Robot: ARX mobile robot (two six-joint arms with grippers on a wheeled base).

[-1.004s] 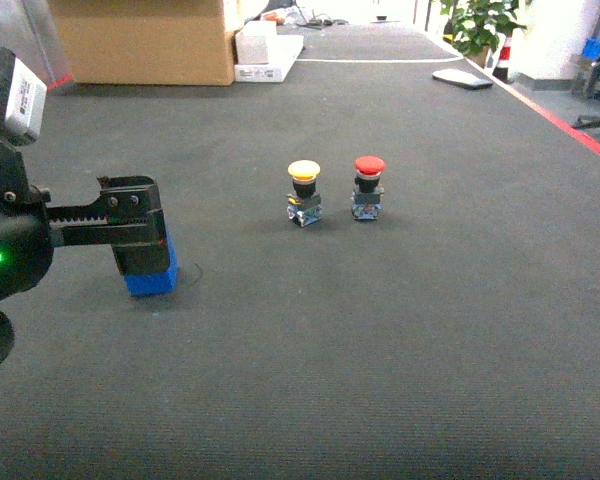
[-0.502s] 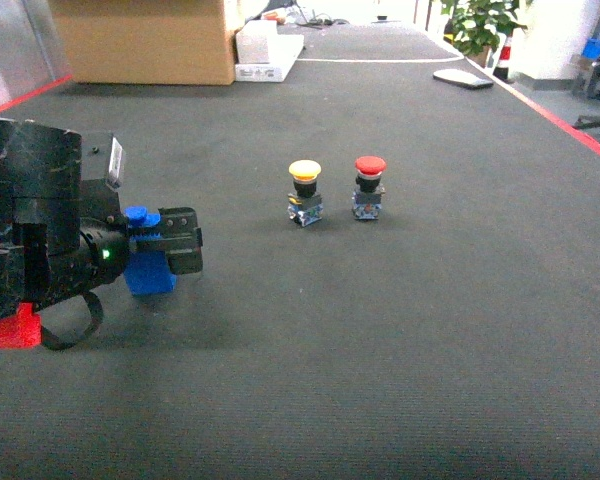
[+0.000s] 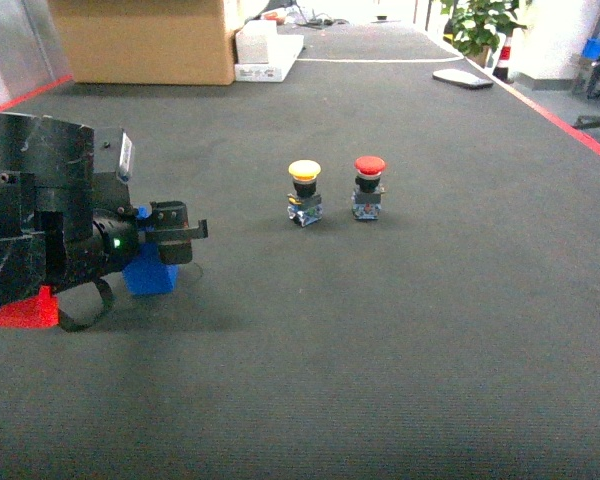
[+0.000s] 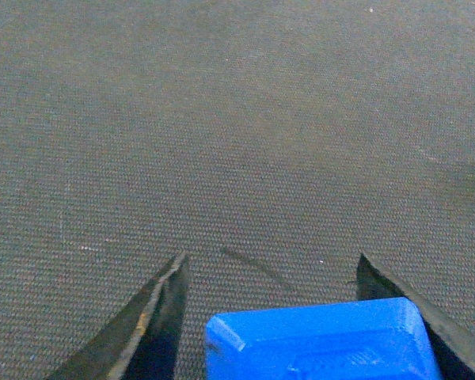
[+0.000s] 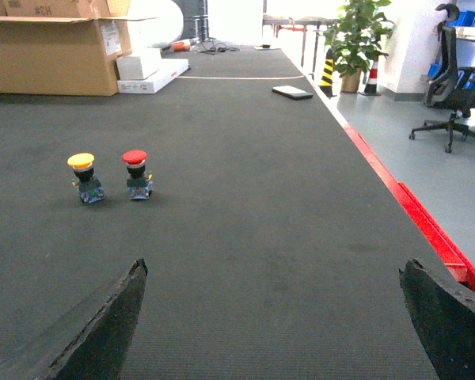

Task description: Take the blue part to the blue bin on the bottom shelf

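The blue part (image 3: 150,275) is sitting on the dark mat (image 3: 400,330) near its left edge, well apart from the yellow-capped button (image 3: 304,192) and the red-capped button (image 3: 368,186) standing side by side toward the middle. The left gripper (image 3: 175,232) is down at the part. In the left wrist view the two fingers (image 4: 154,317) are standing apart with the part (image 4: 321,344) lying between them, close against the right-hand finger and clear of the other. Nothing is clamped yet.

The part is looking like a rigid plastic block, probably light, with flat sides and a bevelled top — smooth enough to slip if pinched at the bevel. Taking it low on the two flat sides, centred between the fingers, seems the safer hold.

The right gripper (image 5: 273,324) is spread wide and holding nothing, looking out over bare mat. A red strip (image 5: 427,229) is marking the mat's right edge, and a cardboard box (image 3: 145,40) is standing at the far left corner. Open room is lying all round the part — the blue bin and bottom shelf are not in view.
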